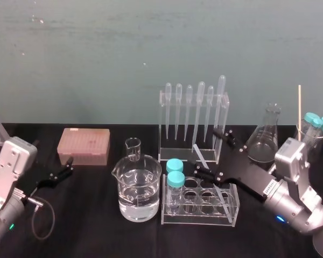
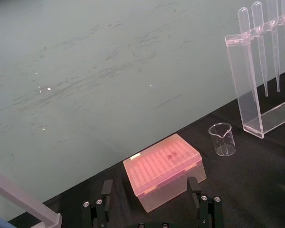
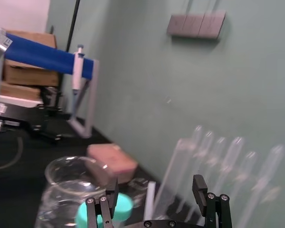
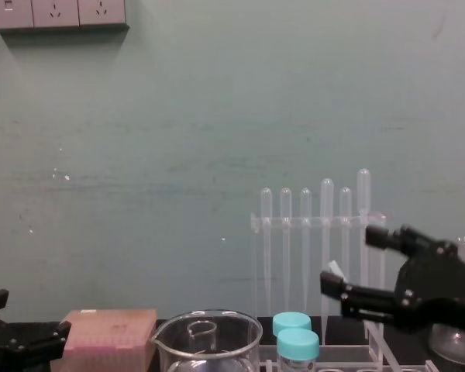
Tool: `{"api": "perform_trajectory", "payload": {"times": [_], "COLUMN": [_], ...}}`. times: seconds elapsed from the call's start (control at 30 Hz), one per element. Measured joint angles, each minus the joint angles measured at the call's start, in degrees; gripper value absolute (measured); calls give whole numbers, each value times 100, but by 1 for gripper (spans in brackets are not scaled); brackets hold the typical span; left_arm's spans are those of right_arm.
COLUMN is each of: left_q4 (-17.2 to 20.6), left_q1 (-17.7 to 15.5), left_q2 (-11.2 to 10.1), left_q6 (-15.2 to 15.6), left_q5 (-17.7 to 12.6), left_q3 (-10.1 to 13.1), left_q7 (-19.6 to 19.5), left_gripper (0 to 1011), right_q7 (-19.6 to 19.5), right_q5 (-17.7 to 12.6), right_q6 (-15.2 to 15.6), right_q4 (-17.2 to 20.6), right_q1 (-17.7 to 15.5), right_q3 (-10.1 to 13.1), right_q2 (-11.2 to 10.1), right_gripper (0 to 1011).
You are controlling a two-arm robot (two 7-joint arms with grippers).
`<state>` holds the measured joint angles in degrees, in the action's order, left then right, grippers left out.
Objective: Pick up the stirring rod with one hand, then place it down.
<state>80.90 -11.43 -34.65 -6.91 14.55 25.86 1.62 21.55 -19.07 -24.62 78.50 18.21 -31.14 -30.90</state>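
A black table (image 1: 97, 220) was set before a scuffed teal wall (image 1: 151, 43).
The stirring rod (image 1: 201, 155) was seen slanted above the test-tube rack (image 1: 234, 208), between the right gripper (image 1: 208, 151)'s spread fingers, at four o'clock; the left gripper (image 1: 64, 171), also spread, was parked at eight o'clock.

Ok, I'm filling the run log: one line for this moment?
right gripper: open, straddling thin translucent-white stirring rod | rod: tilted, not yet gripped | left gripper: open, parked at left
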Motion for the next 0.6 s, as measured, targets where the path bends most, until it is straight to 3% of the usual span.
{"api": "perform_trajectory", "payload": {"times": [0.03,0.07,0.17,0.23,0.33,0.47,0.6], "left_q4": [0,0,0,0,0,0,0], "left_q1": [0,0,0,0,0,0,0], "left_q2": [0,0,0,0,0,0,0], "left_q6": [0,0,0,0,0,0,0], "left_q5": [0,0,0,0,0,0,0], "left_q3": [0,0,0,0,0,0,0], "left_q7": [0,0,0,0,0,0,0], "left_gripper": [1000,1000,1000,1000,1000,1000,1000], "right_q7": [255,255,721,791,1040,1086,1074], "right_q5": [-284,-284,-841,-924,-1220,-1287,-1291], "right_q6": [211,211,717,817,1278,1611,1677], "right_q4": [-84,-84,-278,-311,-435,-481,-487], "right_q1": [52,52,150,165,216,246,253], "right_q3": [-3,-3,30,36,66,93,100], "right_q2": [37,37,138,153,211,253,260], "right_gripper": [1003,1003,1003,1003,1003,1003,1003]}}
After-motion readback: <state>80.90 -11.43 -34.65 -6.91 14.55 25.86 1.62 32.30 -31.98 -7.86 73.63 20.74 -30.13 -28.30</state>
